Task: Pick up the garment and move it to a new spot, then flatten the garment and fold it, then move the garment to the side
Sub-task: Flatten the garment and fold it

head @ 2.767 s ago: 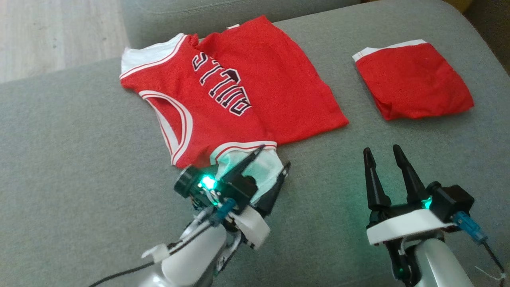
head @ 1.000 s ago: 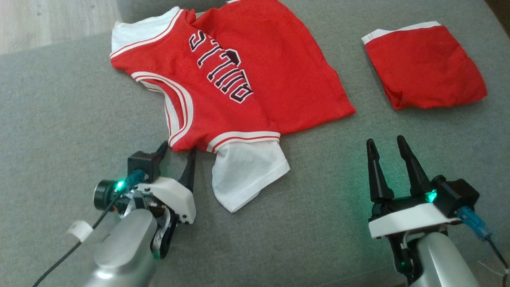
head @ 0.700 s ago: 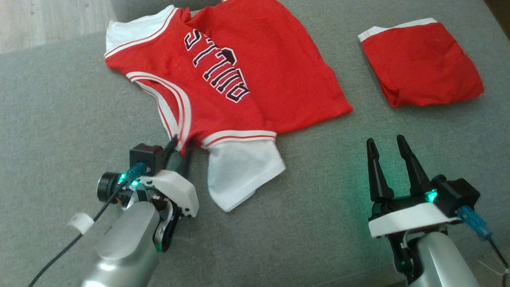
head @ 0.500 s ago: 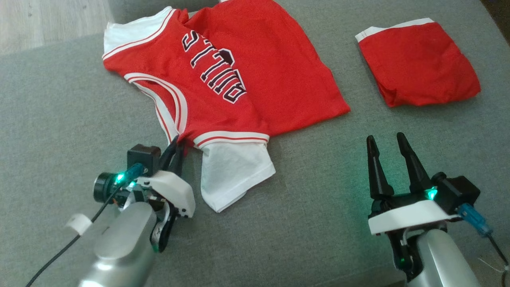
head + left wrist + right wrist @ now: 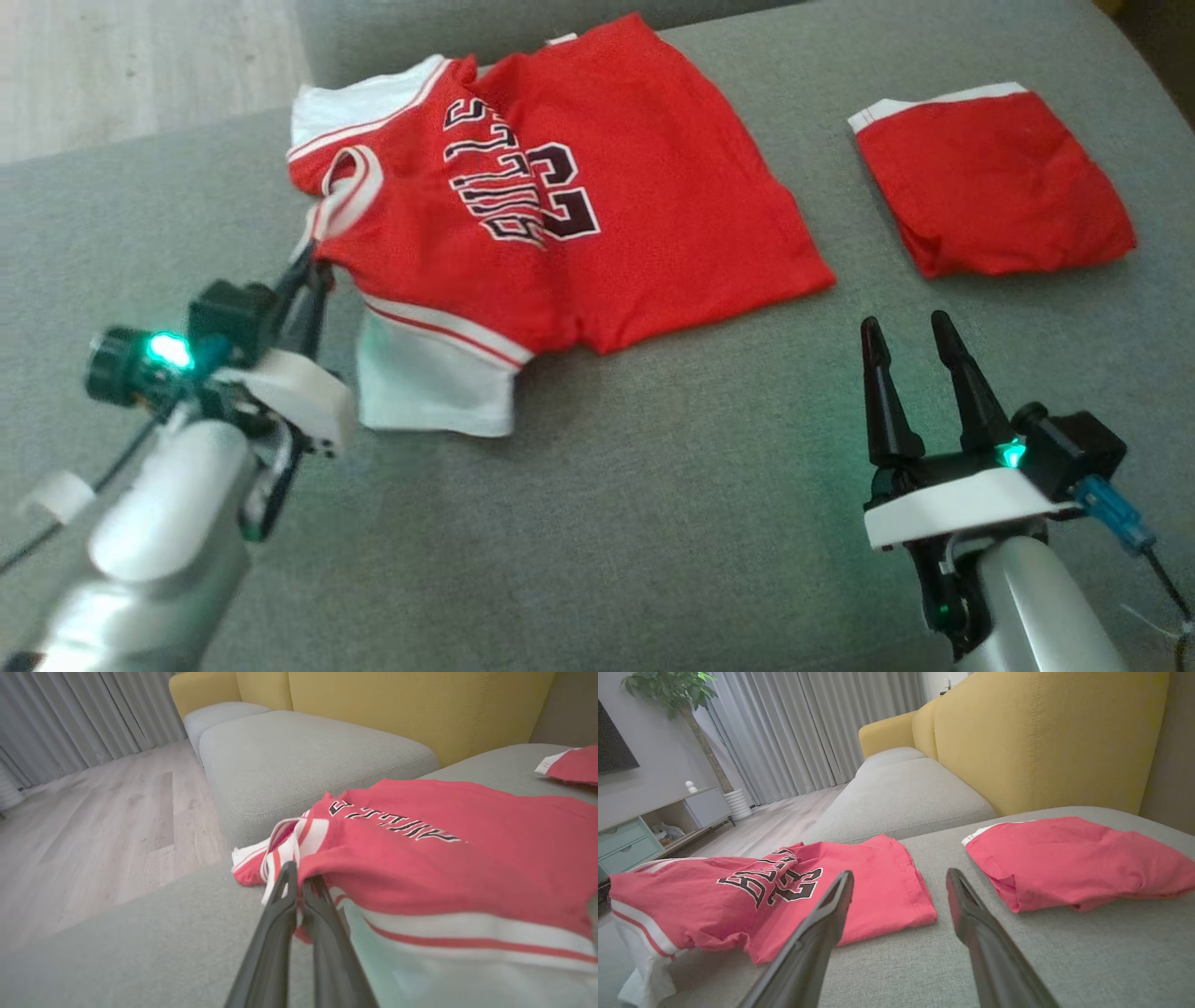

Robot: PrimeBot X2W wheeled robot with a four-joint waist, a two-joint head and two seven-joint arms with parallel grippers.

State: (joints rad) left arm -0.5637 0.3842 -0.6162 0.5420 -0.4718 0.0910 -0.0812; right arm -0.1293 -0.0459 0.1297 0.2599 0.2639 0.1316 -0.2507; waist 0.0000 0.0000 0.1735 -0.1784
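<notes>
The red jersey point(image 5: 579, 233) lies spread on the grey sofa cushion point(image 5: 653, 523), toward its far left, with the lettering facing up and a white sleeve point(image 5: 434, 387) hanging off its near edge. The left fingers point(image 5: 313, 266) are pinched tight on the striped neckline trim point(image 5: 345, 191) at the jersey's left side, and the cloth there is drawn up into a small peak. The right fingers point(image 5: 904, 327) stand spread wide with nothing between them, low over bare cushion to the right of the jersey. A folded red piece point(image 5: 990, 196) sits well apart at the far right.

The jersey looks light, thin and limp, so it will likely sag and bunch from any single hold instead of keeping its shape. The fabric appears smooth and may slide easily over the cushion. The banded trim and hems look like the firmest places to grip, being thicker than the body cloth. Held at the neckline alone, the rest would probably trail and twist. A second hold by the right fingers, on the bottom hem or the opposite shoulder, would likely keep it spread for flattening.
</notes>
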